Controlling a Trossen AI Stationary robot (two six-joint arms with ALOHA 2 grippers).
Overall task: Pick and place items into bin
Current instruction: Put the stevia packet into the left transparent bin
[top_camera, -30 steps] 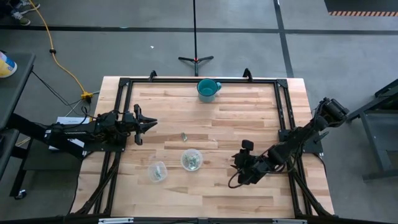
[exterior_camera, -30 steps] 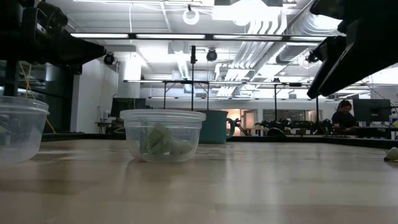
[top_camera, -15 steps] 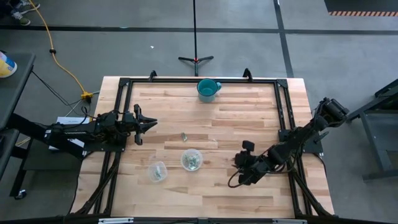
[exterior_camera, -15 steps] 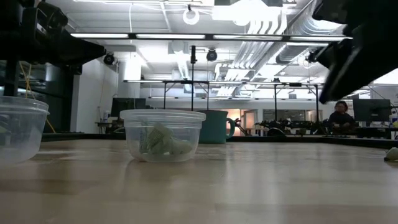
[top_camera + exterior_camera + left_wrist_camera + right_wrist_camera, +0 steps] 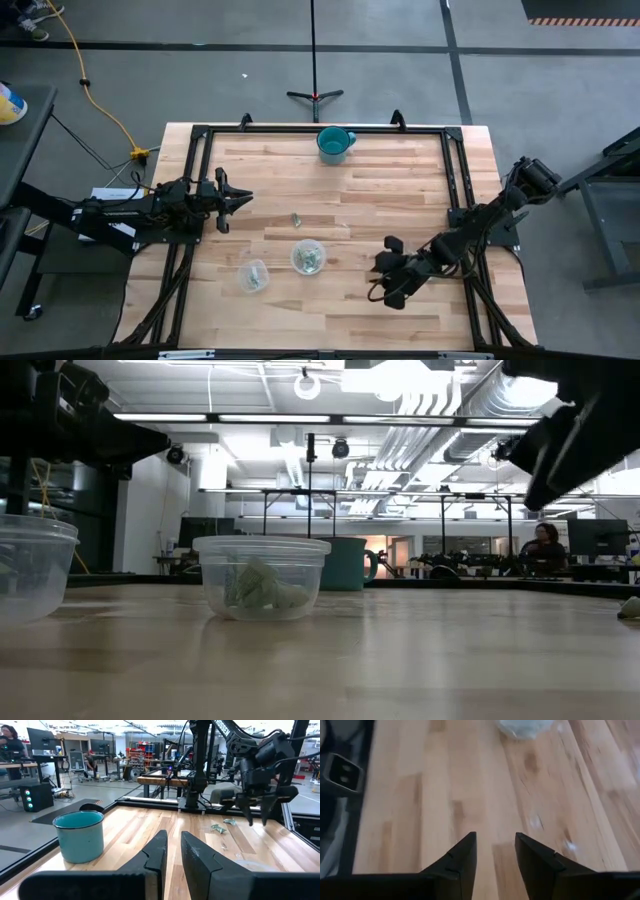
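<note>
1. Beside the clear tub that sits mid-table, on its right, the right gripper hangs above bare wood with its fingers parted and nothing between them, as its wrist view shows.
2. Most of the items already lie heaped inside that tub; one loose piece rests on the wood just beyond the tub, toward the teal mug.
3. A second clear tub stands near the first, on the side nearer the left arm, with pale contents I cannot make out.
4. The left gripper waits well away from the tub at the table's left edge, its fingers slightly apart and empty.
5. The step in hand looks like reaching for a stray piece on the right arm's side. To do it well, the right gripper should turn away from the tub without clipping its rim, since so light a container would slide or tip.
6. Come down straight over the piece with the fingers spread wider than it, and set the tips almost on the wood before closing; a shiny wrapper is likely to squirt out of a shallow pinch.
7. Lift clear, then release low over the tub's mouth so the piece cannot bounce out.
</note>
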